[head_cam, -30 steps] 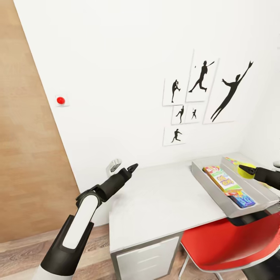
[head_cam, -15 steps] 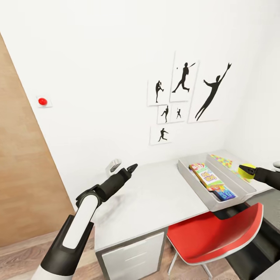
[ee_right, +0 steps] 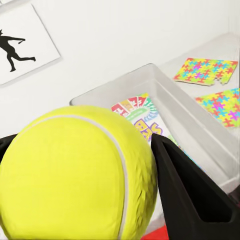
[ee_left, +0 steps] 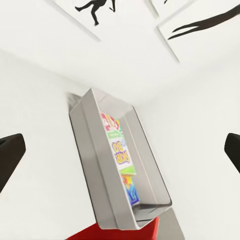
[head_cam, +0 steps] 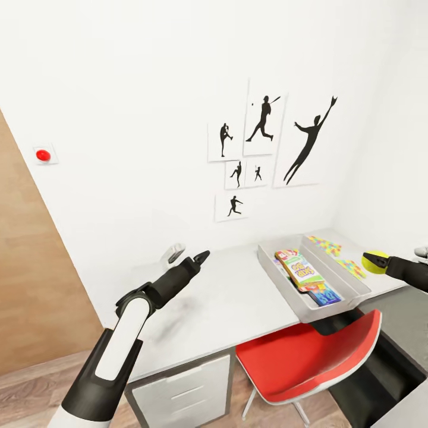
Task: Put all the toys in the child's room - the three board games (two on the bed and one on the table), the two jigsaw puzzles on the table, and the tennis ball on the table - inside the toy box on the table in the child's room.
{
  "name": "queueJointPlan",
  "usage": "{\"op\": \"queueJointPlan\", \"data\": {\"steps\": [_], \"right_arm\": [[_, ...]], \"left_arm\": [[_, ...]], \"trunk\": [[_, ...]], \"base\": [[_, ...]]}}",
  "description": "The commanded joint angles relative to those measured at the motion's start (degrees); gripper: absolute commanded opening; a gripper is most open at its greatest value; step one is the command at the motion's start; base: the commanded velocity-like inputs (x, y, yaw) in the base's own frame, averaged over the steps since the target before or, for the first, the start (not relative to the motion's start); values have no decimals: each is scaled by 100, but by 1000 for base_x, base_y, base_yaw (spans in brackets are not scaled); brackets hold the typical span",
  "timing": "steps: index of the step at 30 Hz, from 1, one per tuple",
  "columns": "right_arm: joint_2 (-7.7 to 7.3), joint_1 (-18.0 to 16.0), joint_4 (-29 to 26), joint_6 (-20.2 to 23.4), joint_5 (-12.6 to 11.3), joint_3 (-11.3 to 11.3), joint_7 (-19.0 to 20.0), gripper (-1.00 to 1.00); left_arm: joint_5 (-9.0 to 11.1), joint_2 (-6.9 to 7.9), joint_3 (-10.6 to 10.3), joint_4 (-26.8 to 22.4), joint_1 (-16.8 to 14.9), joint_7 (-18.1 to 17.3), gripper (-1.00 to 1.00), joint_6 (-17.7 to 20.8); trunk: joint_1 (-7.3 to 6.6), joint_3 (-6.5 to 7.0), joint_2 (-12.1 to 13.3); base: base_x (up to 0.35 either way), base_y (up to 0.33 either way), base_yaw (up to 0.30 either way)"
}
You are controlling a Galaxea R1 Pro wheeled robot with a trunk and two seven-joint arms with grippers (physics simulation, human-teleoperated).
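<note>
My right gripper (head_cam: 373, 261) is shut on the yellow-green tennis ball (head_cam: 375, 262), held just right of the toy box (head_cam: 277, 279) and above the table's right end. In the right wrist view the tennis ball (ee_right: 75, 185) sits between the black fingers (ee_right: 185, 200). The grey toy box holds a yellow-green board game (head_cam: 300, 267) and a smaller blue one (head_cam: 324, 293). Two jigsaw puzzles (head_cam: 324, 242) (head_cam: 351, 268) lie flat on the table (head_cam: 232, 297) beyond the box. My left gripper (head_cam: 202, 257) hovers open over the table's left part, with the toy box (ee_left: 95, 165) ahead of it.
A red chair (head_cam: 309, 356) is tucked under the table below the toy box. A white drawer unit (head_cam: 184, 392) sits under the table's left end. A dark cabinet top (head_cam: 410, 321) is at the right. Silhouette pictures (head_cam: 261, 119) hang on the white wall, and a wooden panel (head_cam: 30, 285) stands at the left.
The camera has swung, so the wall, table and toy box have shifted left in the picture. Both arms keep their pose, and the ball stays in the right gripper.
</note>
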Motion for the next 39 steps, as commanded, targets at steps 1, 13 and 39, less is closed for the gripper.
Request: {"op": "queueJointPlan", "data": {"steps": [1, 13, 39], "right_arm": [[1, -7, 0, 31, 6, 21, 15, -100], [-3, -9, 0, 56, 14, 161, 12, -100], [2, -13, 0, 61, 24, 168, 3, -100]], "left_arm": [[61, 1, -1, -8, -6, 59, 100, 11], [61, 27, 5, -7, -6, 44, 100, 11], [61, 39, 11, -8, 2, -11, 100, 13]], "trunk": [[4, -14, -14], [4, -14, -14], [4, -13, -14]], "base": [[0, -271, 11], [17, -277, 159], [26, -124, 260]]}}
